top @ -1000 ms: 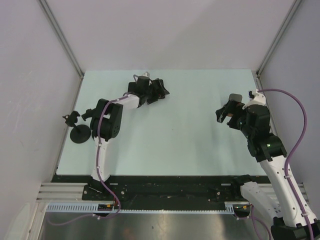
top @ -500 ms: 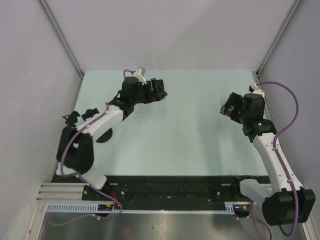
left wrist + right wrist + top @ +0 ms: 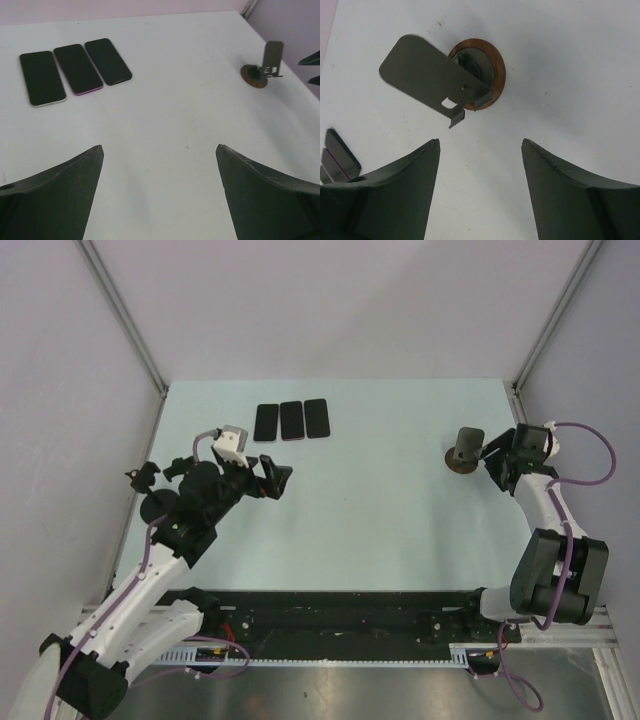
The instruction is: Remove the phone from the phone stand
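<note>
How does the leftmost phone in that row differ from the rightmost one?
The leftmost phone has a whitish edge; the rightmost phone looks all black. The rightmost phone lies slightly farther back and nearer the phone stand than the leftmost. Both lie flat on the table, dark side up, off the stand.
</note>
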`<control>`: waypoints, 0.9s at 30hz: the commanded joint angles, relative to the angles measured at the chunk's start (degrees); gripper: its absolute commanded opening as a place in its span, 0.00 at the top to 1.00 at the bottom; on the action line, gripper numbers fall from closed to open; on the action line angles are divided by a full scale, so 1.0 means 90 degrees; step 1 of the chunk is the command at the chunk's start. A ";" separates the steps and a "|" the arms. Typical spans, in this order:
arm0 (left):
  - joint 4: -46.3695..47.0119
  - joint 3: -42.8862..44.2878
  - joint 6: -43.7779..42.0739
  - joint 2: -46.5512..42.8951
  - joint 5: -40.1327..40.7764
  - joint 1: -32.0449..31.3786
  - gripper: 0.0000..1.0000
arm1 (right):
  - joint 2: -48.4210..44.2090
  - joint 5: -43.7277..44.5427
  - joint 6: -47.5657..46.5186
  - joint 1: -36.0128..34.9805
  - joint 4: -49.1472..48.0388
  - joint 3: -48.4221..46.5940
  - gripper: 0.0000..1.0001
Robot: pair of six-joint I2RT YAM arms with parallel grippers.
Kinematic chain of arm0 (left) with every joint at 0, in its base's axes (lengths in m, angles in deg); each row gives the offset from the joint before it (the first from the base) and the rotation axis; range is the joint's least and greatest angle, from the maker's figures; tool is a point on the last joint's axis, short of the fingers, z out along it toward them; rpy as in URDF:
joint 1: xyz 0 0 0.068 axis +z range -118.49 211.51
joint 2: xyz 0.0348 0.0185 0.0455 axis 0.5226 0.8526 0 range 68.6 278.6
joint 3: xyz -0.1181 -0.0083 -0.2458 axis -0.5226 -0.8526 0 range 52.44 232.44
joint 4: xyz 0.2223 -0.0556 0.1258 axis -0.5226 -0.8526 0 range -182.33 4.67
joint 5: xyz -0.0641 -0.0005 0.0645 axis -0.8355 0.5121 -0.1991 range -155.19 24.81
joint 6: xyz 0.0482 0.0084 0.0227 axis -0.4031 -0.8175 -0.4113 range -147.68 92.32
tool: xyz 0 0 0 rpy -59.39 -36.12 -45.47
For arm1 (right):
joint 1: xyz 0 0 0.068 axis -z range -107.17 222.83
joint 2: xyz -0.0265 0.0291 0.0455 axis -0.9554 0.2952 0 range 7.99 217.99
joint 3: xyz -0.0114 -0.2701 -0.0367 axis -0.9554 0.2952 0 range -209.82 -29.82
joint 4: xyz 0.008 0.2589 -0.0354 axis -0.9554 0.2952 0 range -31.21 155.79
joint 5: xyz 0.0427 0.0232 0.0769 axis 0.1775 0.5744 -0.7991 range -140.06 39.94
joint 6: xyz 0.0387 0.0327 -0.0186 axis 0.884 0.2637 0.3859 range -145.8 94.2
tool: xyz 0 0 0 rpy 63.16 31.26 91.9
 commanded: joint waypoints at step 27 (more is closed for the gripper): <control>-0.0279 -0.0262 -0.0795 -0.0131 0.0794 -0.0022 0.00 | 0.1913 -0.1642 0.3136 0.0722 -0.4405 0.1529 1.00</control>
